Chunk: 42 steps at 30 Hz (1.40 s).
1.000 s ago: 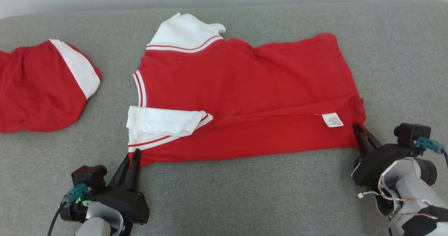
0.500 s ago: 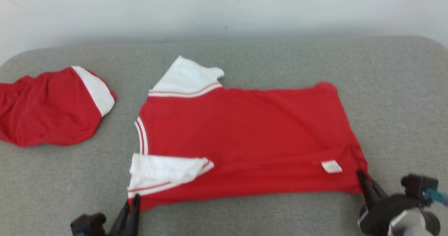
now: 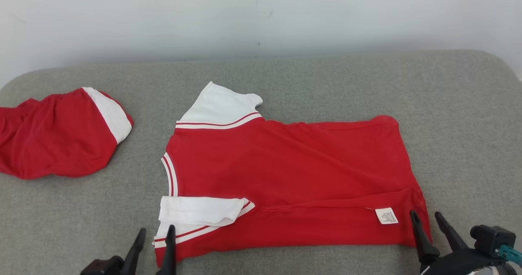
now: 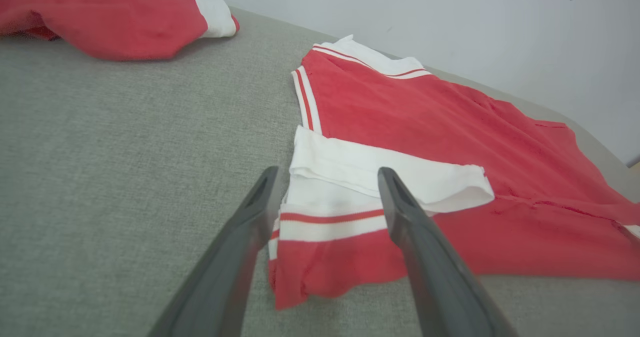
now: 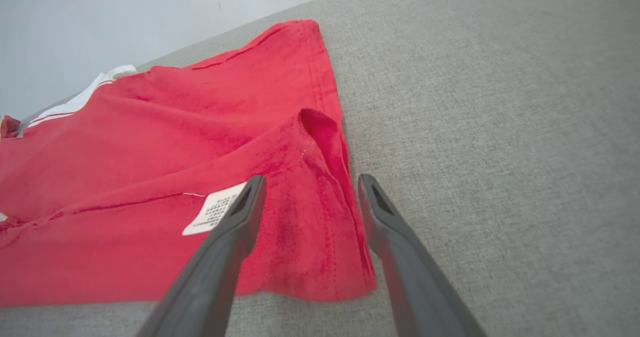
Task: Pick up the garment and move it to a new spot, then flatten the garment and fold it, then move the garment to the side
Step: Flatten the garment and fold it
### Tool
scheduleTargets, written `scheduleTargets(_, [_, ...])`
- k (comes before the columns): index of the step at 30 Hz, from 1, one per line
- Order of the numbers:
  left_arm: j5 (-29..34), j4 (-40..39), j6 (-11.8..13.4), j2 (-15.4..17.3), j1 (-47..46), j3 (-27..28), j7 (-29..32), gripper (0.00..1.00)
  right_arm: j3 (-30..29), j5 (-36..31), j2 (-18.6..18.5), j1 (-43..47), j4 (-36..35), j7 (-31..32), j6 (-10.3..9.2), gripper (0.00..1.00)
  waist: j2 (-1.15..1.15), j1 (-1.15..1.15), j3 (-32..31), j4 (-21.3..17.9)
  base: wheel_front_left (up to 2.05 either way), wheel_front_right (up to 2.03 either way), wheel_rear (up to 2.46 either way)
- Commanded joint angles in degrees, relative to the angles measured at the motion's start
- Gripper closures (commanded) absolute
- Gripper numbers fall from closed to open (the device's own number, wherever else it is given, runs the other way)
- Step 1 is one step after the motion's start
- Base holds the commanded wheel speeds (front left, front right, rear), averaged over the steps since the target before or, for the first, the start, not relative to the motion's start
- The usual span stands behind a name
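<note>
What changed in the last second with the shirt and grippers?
Both let go of the red shirt with white sleeves: the left gripper opened at its sleeve corner, the right gripper at its hem corner. The shirt and the crumpled red garment stayed put.

red shirt flat on grey cushion, both grippers spread at its near corners

a red garment (image 3: 285, 177) with white sleeves lies spread on a grey cushioned surface (image 3: 326, 83), neck toward the left. its far sleeve (image 3: 220, 105) sticks out flat; its near sleeve (image 3: 200, 209) is folded over the body. a white label (image 3: 386, 216) shows near the lower right hem. the left gripper (image 3: 157, 228) stands with fingers apart at the near left corner, one finger over the cloth and one over the cushion. the right gripper (image 3: 425, 214) is likewise spread at the near right corner, straddling the hem. a second red-and-white piece (image 3: 57, 140) lies bunched well apart at far left, below a pale wall (image 3: 244, 14).
</note>
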Motion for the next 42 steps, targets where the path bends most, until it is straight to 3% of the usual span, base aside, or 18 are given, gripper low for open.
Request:
scheduleTargets(1, [1.26,-2.00,0.26,-0.13,1.05,1.49,-0.10,0.00,-1.05,-2.66,0.25,0.53,-1.71,-1.06,-0.16,0.00,0.00,0.01,-0.96,-0.49,0.00,0.00,0.00])
scheduleTargets(14, [6.08,-11.36,-0.07,-1.50,2.50,10.16,-0.08,0.00,-7.54,-13.24,5.44,4.67,-13.82,-4.86,-0.16,0.00,0.00,0.01,-4.39,-0.61,0.00,0.00,0.00])
scheduleTargets(25, [11.06,-13.83,-0.31,-0.57,4.94,12.32,-0.08,0.00,-10.64,-18.40,8.93,10.62,-23.15,-5.44,-0.15,0.00,0.00,0.01,-5.34,0.37,0.00,0.00,0.00])
scheduleTargets(42, [13.33,-11.12,-2.12,-0.94,6.86,12.44,-0.08,0.00,-11.48,-20.04,10.81,14.41,-23.19,-4.66,-0.16,0.00,0.00,0.01,-5.18,1.51,0.00,0.00,0.00])
